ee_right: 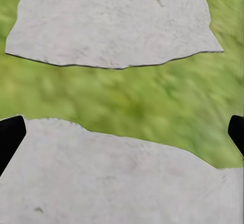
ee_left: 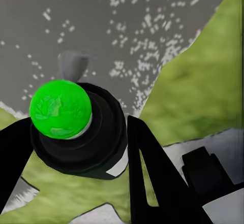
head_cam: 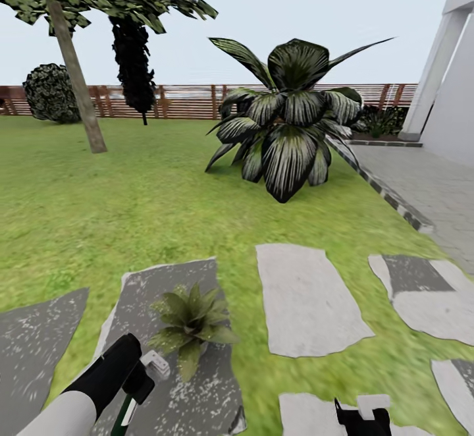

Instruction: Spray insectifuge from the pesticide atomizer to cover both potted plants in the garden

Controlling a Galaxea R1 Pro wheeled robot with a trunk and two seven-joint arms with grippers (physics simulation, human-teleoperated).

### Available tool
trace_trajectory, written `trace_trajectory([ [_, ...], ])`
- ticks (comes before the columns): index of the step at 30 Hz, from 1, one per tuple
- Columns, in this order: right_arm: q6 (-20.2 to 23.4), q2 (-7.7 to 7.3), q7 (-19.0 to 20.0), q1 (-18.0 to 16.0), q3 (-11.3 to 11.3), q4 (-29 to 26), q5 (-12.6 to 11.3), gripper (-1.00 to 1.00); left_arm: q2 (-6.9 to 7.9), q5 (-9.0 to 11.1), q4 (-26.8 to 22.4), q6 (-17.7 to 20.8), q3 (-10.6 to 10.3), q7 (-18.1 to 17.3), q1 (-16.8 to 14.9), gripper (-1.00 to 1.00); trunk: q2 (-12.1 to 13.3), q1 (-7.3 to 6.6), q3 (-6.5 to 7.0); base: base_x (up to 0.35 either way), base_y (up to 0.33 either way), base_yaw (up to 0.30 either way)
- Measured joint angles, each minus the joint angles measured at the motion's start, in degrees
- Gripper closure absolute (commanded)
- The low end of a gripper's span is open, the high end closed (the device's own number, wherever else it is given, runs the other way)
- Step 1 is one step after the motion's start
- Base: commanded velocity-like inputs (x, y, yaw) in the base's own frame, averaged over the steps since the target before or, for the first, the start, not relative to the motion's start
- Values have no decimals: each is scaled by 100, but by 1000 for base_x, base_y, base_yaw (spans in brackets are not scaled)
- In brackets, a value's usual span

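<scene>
The pesticide atomizer (ee_left: 76, 132), a dark bottle with a bright green top, sits between the black fingers of my left gripper (ee_left: 79, 127), which is shut on it. In the head view my left gripper (head_cam: 141, 383) hangs at the lower left, just left of and below a potted plant (head_cam: 191, 324). This plant is a low rosette of pointed green leaves on a speckled grey stepping stone (head_cam: 164, 396). My right gripper (head_cam: 362, 415) is at the bottom edge. In the right wrist view the right gripper (ee_right: 122, 132) is open over a pale stone and grass, holding nothing.
A big striped-leaf shrub (head_cam: 289, 120) stands ahead on the lawn. A tree trunk (head_cam: 76, 74) rises at the far left and a wooden fence (head_cam: 178, 100) runs along the back. Pale stepping stones (head_cam: 306, 298) lie around me. A paved path (head_cam: 428, 186) and a white wall (head_cam: 454, 87) are on the right.
</scene>
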Motion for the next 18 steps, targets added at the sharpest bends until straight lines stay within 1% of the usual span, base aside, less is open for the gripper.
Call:
trace_trajectory([
  [4, 0, 1, 1, 0, 0, 1, 0, -100, 0, 0, -1, 1, 0, 0, 0, 100, 0, 0, 0, 215, -270, 261],
  [6, 0, 0, 3, -1, 0, 0, 0, -100, 0, 0, 0, 0, 0, 0, 0, 100, 0, 0, 0, 203, -270, 155],
  [9, 0, 0, 2, 2, 0, -1, 0, -100, -1, -1, 2, -1, -1, 5, -1, 100, 0, 1, 0, 74, -273, 29],
  [16, 0, -1, 5, 3, 0, -1, 0, -100, -1, -9, 2, 1, -1, 10, -1, 100, 0, 2, 0, 7, -277, 7],
  [18, 0, 0, 5, 2, -1, -1, 0, -100, -1, -9, 1, 4, 0, 9, -1, 100, 0, 2, 0, 0, -252, 144],
])
